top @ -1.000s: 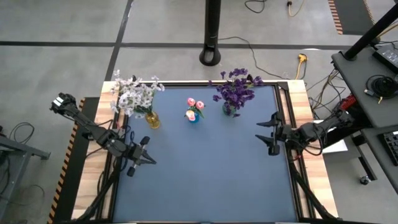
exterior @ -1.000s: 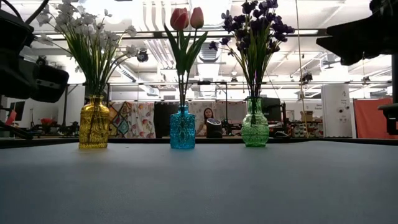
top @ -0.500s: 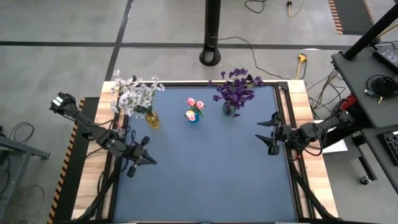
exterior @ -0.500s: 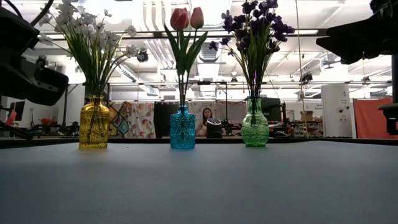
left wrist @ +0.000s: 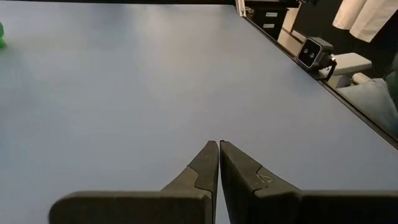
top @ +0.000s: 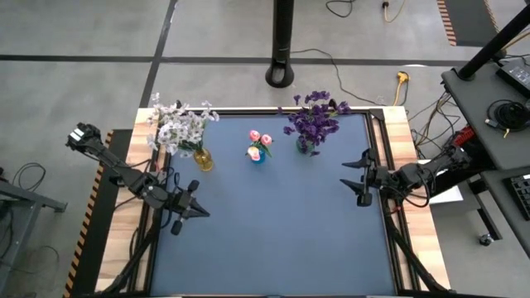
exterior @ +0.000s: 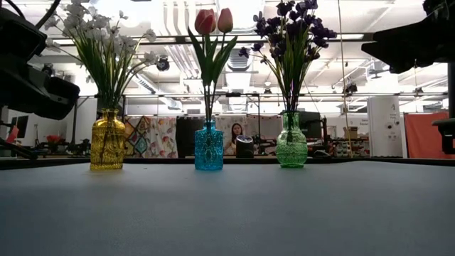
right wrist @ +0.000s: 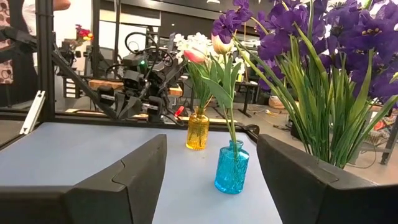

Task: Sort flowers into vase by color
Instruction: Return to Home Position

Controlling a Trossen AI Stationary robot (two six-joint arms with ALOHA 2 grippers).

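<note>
Vases: we count three, upright in a row near the far side of the table (top: 273, 240), none touching another.
Yellow vase (exterior: 107, 140): at the left end of the row; it holds the white sprigs (exterior: 99, 32), a full bunch whose stems we cannot count.
Blue vase (exterior: 208, 146): in the middle; it holds the tulips (exterior: 214, 20), and we make out two pink buds from table height.
Green vase (exterior: 291, 140): at the right end; it holds the purple blooms (exterior: 291, 28), again too many to count.
Loose flowers: we see every stem in a vase, one colour to each.
Left gripper (top: 201, 213): over the table's left part, nearer than the yellow vase and well apart from it; we see its fingers (left wrist: 205, 163) pressed together with nothing between them.
Right gripper (top: 354, 182): at the table's right edge, near the green vase but apart from it; we see its fingers (right wrist: 134, 171) partly open, holding nothing.
</note>
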